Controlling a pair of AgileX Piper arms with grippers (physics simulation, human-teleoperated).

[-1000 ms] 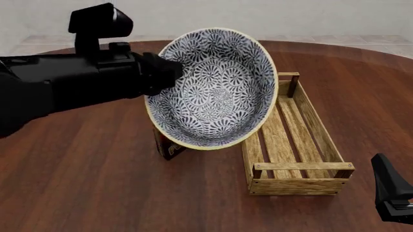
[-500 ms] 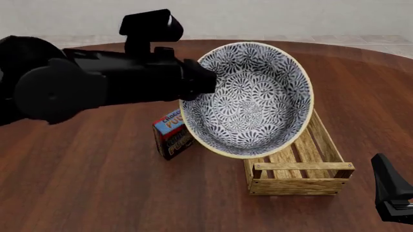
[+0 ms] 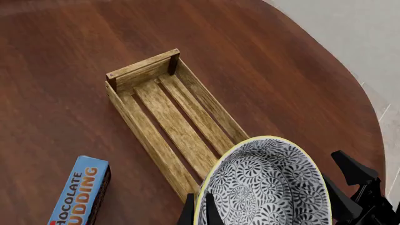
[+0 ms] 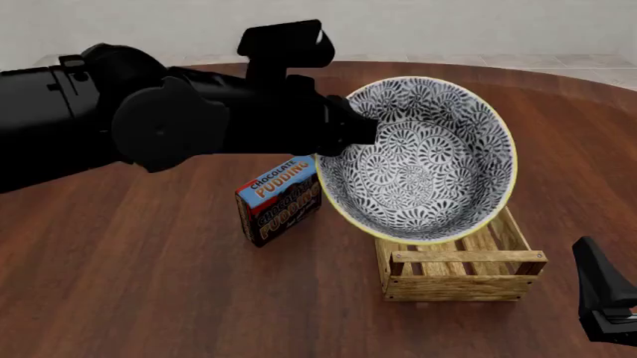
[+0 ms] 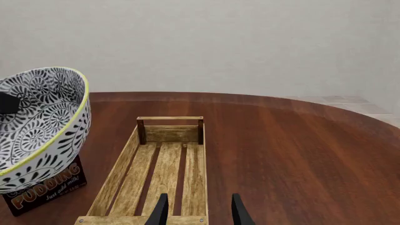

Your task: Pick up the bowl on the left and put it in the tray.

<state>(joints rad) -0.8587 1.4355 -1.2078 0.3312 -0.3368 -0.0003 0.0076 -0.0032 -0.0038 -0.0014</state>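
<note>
Bowl (image 4: 418, 160) carried rightward over tray (image 4: 463, 272), left fingers (image 3: 198, 212) pinching rim, right fingers (image 5: 196, 208) parted, empty

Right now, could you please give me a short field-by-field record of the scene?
left end effector: shut on the bowl's rim
bowl: held in the air, tilted, opening facing the front camera
tray: on the table, nothing inside it
bowl relative to tray: partly above it, not touching
pudding box: standing on the table, left of the tray
right end effector: open, holding nothing, at the tray's near end
table: dark wood
</note>
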